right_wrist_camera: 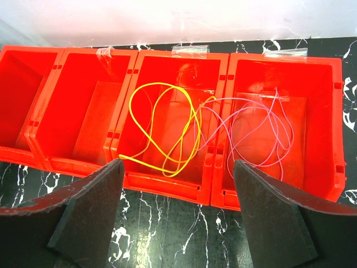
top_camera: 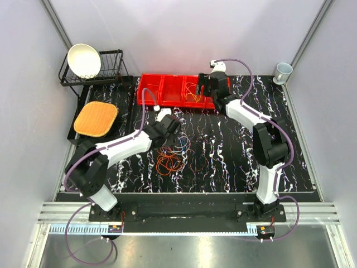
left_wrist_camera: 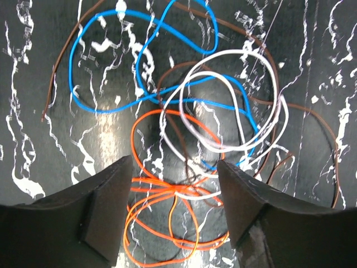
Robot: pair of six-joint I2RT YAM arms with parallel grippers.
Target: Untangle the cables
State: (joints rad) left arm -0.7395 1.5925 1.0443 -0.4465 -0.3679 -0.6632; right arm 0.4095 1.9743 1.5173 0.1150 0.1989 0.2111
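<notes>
**A:** Where are the cables?

**B:** In two places. A tangle of thin wire loops [top_camera: 173,151] lies on the black, white-veined tabletop [top_camera: 234,162] in front of the left arm. It is made up of a blue cable [left_wrist_camera: 100,109], a white cable [left_wrist_camera: 234,53], an orange cable [left_wrist_camera: 162,111] and a thin brown cable [left_wrist_camera: 51,89], all crossing one another. The orange coils lie nearest the arm bases.

**A:** And the others?

**B:** They are in the row of four red plastic bins [right_wrist_camera: 78,111] at the far side of the table. In the right wrist view, a yellow cable [right_wrist_camera: 166,129] lies in the third bin from the left. A pinkish-purple cable [right_wrist_camera: 251,134] sits mostly in the fourth bin. One of its loops is draped over the shared wall into the third bin, overlapping the yellow one.

**A:** What about the left gripper [left_wrist_camera: 175,190]?

**B:** It is low over the tangle with its jaws apart. Orange and white strands lie in the gap where they cross. I can't tell whether the pads touch any wire.

**A:** And the right gripper [right_wrist_camera: 178,195]?

**B:** It is above the near edge of the bins, fingers spread wide, with nothing between them.

**A:** Is anything else on the table?

**B:** At the far left there is a black wire dish rack [top_camera: 114,61] holding a white bowl [top_camera: 83,60], with an orange woven mat [top_camera: 96,119] in front of it. A white mug [top_camera: 283,71] stands in the far right corner.
</notes>
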